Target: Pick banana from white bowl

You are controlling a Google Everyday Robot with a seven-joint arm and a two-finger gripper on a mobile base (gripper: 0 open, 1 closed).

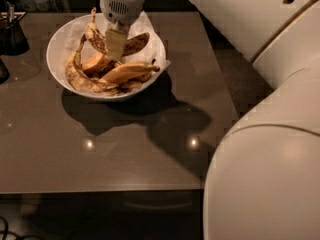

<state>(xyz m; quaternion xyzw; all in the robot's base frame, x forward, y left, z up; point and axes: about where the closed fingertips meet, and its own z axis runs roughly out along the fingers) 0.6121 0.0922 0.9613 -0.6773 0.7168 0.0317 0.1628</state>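
The white bowl (56, 51) stands on the brown table at the upper left and holds several bananas on crumpled white paper. My gripper (116, 50) hangs slightly tilted over the bowl's middle. It is shut on the speckled banana (95, 36), which curves up to the left of the fingers with its stem raised above the bowl's rim. Its darker end shows to the right of the fingers. Smoother yellow-orange bananas (125, 73) lie below it in the bowl.
A small dark container (11, 33) stands at the table's left edge. The brown table (125, 154) stretches forward to its front edge. My white arm (270, 134) fills the right side of the view.
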